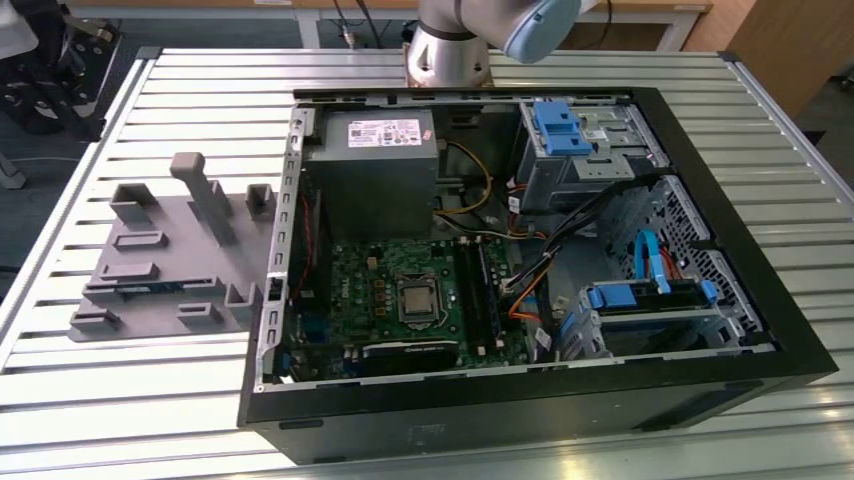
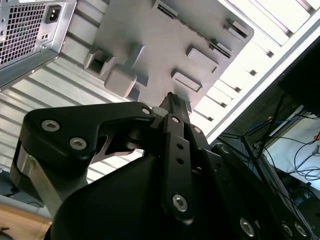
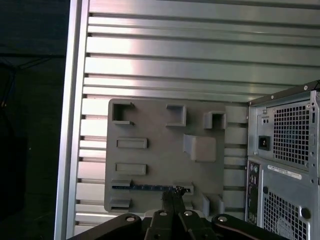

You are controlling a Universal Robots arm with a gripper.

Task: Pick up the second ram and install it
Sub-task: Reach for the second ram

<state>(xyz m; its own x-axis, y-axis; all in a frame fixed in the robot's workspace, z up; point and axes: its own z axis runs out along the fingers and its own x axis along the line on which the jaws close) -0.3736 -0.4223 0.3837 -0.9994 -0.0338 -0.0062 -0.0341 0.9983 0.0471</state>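
The second ram (image 3: 145, 188) is a thin blue-green strip standing on edge in a slot of the grey holder tray (image 3: 160, 150). In the exterior view the ram (image 1: 147, 288) sits near the tray's (image 1: 160, 270) front edge, at the exterior view's left of the computer case. My gripper (image 3: 172, 196) hovers well above the tray, shut, with nothing between its fingers. Its tips line up with one end of the strip in the first wrist view. In the second wrist view the gripper (image 2: 174, 101) points at the tray (image 2: 150, 55) from high up.
The open computer case (image 1: 534, 400) lies on the slatted metal table (image 1: 134, 400), with the motherboard (image 1: 387, 290) and black slot rails (image 1: 481, 290) inside. The power supply (image 1: 380, 165) and blue drive brackets (image 1: 554, 125) fill the far part. The arm's base (image 1: 447, 50) stands behind the case.
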